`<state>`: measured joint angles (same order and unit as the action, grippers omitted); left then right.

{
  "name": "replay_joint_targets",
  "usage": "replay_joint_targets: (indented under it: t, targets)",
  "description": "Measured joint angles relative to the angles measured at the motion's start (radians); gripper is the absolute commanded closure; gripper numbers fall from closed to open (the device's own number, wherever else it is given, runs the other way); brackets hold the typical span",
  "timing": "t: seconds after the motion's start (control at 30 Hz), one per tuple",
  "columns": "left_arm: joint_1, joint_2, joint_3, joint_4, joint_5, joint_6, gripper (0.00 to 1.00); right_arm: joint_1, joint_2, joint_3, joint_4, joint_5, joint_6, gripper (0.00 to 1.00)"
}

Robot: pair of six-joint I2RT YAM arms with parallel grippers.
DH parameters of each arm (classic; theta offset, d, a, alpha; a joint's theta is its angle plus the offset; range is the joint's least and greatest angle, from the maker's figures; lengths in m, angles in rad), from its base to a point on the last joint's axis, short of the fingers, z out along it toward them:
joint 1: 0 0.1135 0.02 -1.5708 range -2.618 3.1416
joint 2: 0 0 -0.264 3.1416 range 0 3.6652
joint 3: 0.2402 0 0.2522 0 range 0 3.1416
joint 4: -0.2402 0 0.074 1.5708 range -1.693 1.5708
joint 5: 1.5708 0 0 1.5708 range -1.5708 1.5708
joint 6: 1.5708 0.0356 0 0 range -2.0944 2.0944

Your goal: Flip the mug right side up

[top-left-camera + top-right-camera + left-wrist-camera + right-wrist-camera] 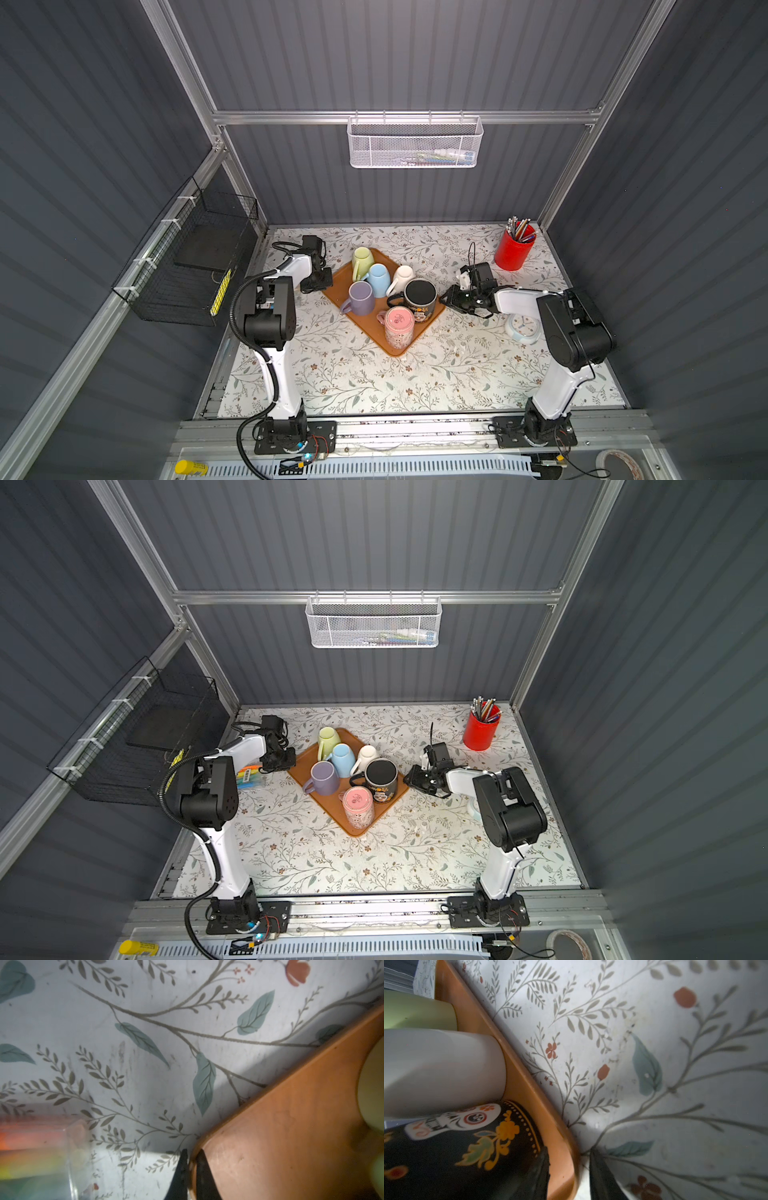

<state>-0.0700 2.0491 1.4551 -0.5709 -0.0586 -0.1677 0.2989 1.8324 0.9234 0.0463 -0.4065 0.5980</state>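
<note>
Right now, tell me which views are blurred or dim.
Left wrist view: the colourful pack is a blur, the tray rim is sharp, and shadow bands cross the cloth. Right wrist view: dim, with the black mug's closest part and cloth soft. Both top views: evenly lit, clear.

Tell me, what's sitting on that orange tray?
Green mug, blue mug, white mug, purple mug, black mug, pink mug. The tray floor beneath them is hidden.

Dark grey ribbed walls in an aluminium frame — a floral worktop, white mesh basket hung behind.
</note>
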Motion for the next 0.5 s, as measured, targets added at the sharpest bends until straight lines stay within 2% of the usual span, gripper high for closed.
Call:
replay_joint_targets:
  t: [0.37,0.5]
  targets:
    - [0.006,-0.040,-0.074,0.072,0.019,-0.021,0.95,-0.004,0.048,0.038,0.037,-0.020,0.020,0.71]
    - [0.007,-0.052,-0.098,0.101,0.022,-0.036,0.99,-0.004,0.053,0.038,0.046,-0.021,0.026,0.75]
